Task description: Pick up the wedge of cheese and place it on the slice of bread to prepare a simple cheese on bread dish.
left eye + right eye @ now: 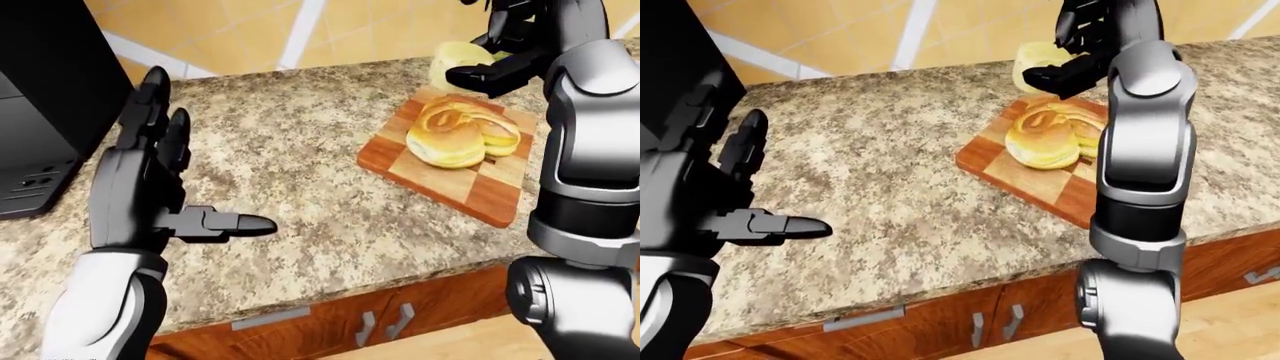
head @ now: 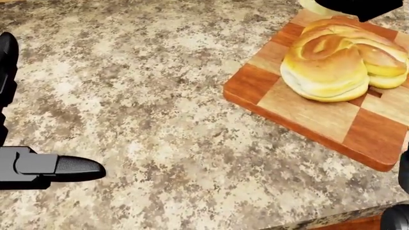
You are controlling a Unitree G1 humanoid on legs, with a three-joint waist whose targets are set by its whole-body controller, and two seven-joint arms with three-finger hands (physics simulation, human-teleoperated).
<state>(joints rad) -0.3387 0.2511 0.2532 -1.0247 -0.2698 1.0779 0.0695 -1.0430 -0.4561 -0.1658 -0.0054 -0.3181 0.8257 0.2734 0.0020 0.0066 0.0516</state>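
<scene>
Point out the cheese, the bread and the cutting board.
cheese [image 1: 452, 58], left-eye view: its pale top beside the right hand.
bread [image 2: 335, 62], head view: the middle of its crust.
cutting board [image 2: 252, 82], head view: dark corner square, left of the loaf.

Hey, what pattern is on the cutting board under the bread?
The cutting board is a checkerboard of reddish-brown and pale tan wood squares, clearest in the head view.

Speckled granite counter [image 1: 300, 187], orange tiled wall [image 1: 300, 30]
</scene>
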